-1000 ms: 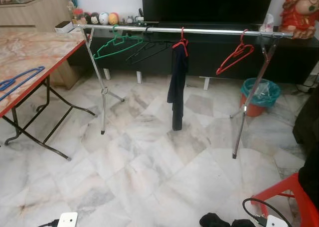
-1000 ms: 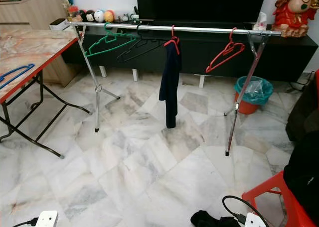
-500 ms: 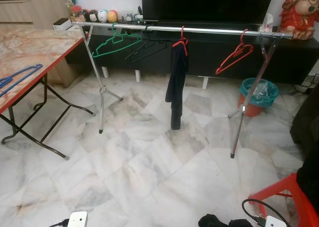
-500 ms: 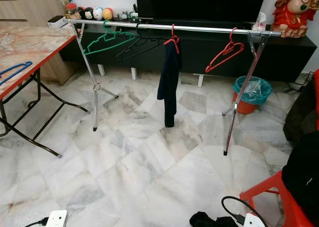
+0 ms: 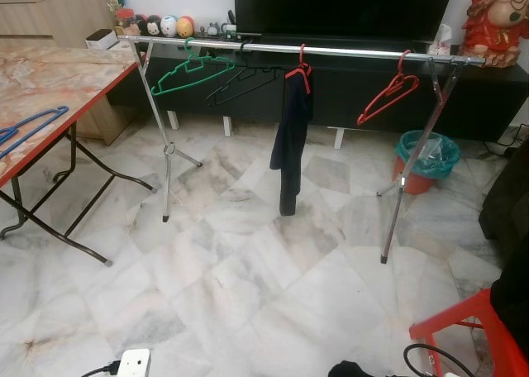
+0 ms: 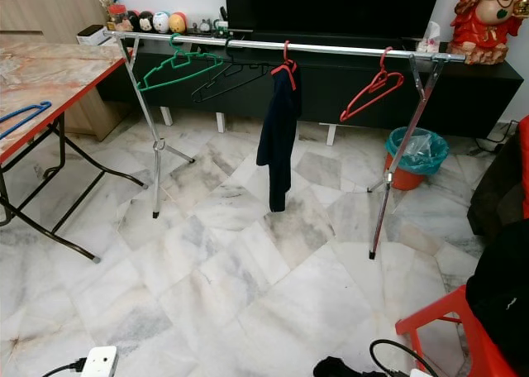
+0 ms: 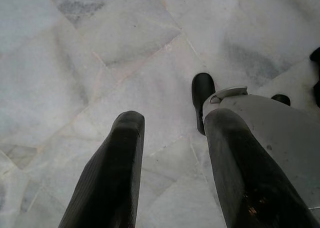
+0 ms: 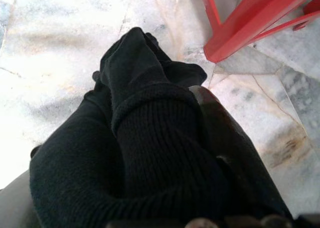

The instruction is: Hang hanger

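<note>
View drifts since 1 s ago: camera motion, robot walking. Blue hanger [image 5: 33, 129] on table [image 5: 58, 83], unpicked; rack [image 5: 331, 51] ahead. Left end effector [image 7: 170, 153] wide, empty. Right end effector [image 8: 200, 153] grips black cloth [image 8: 145, 138].

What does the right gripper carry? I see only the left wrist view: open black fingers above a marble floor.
Observer: A black knitted garment is draped over the right gripper, close to a red stool.
Operator: Where is the rack?
Observer: The clothes rack stands straight ahead; an empty red hanger hangs near its right end.
Operator: Is any hanger loose?
Observer: A blue hanger lies on the table to the robot's left.
</note>
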Tool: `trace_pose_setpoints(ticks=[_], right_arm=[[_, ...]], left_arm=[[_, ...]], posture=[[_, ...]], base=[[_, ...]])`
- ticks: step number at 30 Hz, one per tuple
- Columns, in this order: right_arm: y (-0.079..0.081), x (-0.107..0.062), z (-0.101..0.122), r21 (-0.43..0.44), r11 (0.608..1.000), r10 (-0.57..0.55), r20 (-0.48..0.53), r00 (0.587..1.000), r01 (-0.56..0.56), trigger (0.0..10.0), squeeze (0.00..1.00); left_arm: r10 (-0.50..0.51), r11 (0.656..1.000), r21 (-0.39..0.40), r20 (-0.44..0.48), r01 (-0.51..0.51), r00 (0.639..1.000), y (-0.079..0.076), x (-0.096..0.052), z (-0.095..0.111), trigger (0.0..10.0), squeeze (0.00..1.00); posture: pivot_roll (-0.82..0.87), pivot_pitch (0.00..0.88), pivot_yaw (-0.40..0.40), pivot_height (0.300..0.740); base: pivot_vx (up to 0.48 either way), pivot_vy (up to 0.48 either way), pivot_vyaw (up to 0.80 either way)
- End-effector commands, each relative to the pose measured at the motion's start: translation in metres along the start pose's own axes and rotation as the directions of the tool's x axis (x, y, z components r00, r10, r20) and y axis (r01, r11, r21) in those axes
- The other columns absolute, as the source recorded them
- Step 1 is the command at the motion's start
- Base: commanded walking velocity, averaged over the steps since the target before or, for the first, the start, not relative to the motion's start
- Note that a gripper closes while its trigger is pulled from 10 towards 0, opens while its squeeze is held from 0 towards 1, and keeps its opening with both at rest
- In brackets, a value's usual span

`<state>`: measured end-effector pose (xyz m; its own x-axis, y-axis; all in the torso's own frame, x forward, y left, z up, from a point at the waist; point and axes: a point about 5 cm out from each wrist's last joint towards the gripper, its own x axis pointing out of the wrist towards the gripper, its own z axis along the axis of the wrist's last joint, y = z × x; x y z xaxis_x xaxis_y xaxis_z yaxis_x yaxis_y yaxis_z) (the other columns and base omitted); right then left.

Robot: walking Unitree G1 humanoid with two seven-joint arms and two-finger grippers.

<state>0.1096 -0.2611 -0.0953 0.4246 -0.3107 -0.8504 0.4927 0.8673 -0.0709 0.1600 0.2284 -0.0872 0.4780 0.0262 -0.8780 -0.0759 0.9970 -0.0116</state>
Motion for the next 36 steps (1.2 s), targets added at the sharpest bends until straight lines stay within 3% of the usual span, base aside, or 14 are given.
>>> trace_pose_setpoints(ticks=[1,13,22,36], right_arm=[[0.000,0.000,0.002,-0.030,0.999,0.012,0.008,1.000,-0.012,10.0,0.00],[0.014,0.002,0.006,-0.054,0.996,0.071,0.005,0.997,-0.071,10.0,0.00],[0.015,0.002,0.006,-0.057,0.995,0.080,0.002,0.997,-0.080,10.0,0.00],[0.012,0.002,0.008,-0.034,0.996,0.083,0.011,0.997,-0.082,10.0,0.00]], left_arm=[[0.014,1.000,-0.003,-0.014,-0.014,1.000,0.004,-0.001,-0.003,10.0,0.00],[0.024,1.000,-0.017,-0.016,-0.024,1.000,0.008,-0.001,-0.001,10.0,0.00],[0.031,0.999,-0.020,-0.027,-0.032,0.999,0.011,-0.002,-0.003,10.0,0.00],[0.030,0.999,-0.023,-0.027,-0.031,0.999,0.013,-0.002,0.000,10.0,0.00]], posture=[[-0.08,0.000,0.030,0.740],[-0.07,0.000,0.043,0.740],[-0.07,0.000,0.040,0.740],[-0.07,0.000,0.033,0.740]], base=[[0.266,0.000,0.00],[0.305,0.000,0.78],[0.299,0.000,0.75],[0.293,0.000,0.00]])
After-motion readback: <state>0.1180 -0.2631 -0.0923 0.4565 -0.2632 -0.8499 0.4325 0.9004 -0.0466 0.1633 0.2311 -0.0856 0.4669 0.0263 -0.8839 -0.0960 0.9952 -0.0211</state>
